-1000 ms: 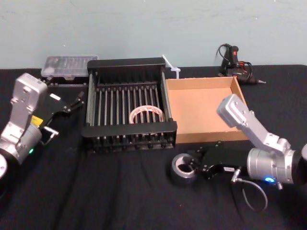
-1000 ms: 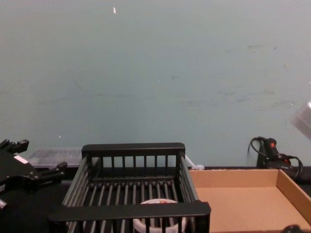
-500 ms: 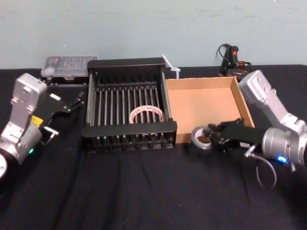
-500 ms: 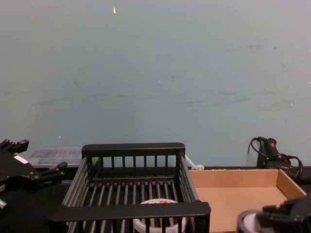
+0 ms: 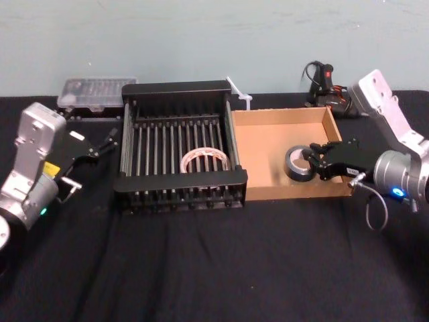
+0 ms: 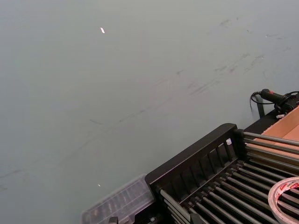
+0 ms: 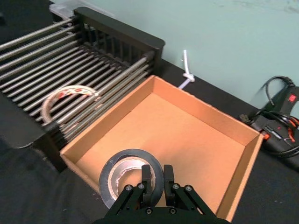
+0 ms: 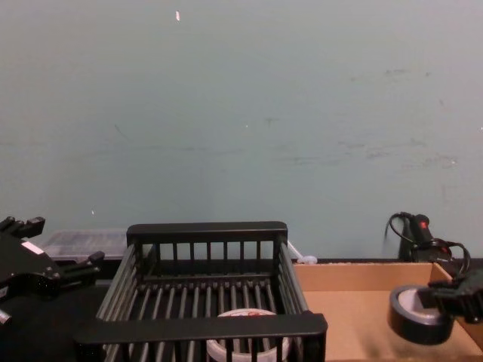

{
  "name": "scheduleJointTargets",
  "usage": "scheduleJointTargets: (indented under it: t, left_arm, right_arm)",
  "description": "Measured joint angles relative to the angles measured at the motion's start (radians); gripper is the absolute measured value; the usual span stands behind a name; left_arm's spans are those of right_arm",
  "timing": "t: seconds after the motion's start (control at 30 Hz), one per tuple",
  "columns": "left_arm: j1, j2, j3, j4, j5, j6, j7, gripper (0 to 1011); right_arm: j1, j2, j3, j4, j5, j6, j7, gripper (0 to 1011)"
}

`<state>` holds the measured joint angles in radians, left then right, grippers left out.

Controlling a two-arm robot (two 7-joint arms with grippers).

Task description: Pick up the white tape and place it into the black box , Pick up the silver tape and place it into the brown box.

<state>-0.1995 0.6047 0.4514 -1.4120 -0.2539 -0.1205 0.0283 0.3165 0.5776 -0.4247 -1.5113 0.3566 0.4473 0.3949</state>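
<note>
Soft, even room light falls from above, with no hard shadows anywhere. My surface (image 5: 201, 268) is a black cloth that swallows detail, so my dark jaws nearly merge with it. The wall (image 8: 241, 113) behind reads flat grey-green, with one small bright fleck high up. The brown box (image 5: 268, 151) is the brightest patch, evenly lit inside. Head and chest pictures are soft and grainy; the bars of the black box (image 7: 56, 56) smear slightly in my right wrist view.
</note>
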Motion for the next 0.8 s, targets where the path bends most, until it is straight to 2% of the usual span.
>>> scheduleJointTargets:
  t: [0.4,0.63,0.8]
  left_arm:
    - [0.000,0.000,0.000,0.000,0.000,0.000,0.000,1001]
    - [0.000,0.000,0.000,0.000,0.000,0.000,0.000,1001]
    - [0.000,0.000,0.000,0.000,0.000,0.000,0.000,1001]
  right_arm:
    - [0.077,-0.060,0.000,0.112,-0.047,0.005,0.004,160]
    - [0.087,-0.079,0.010,0.135,-0.057,0.001,0.008,160]
    - [0.087,-0.079,0.011,0.135,-0.058,-0.001,0.008,161]
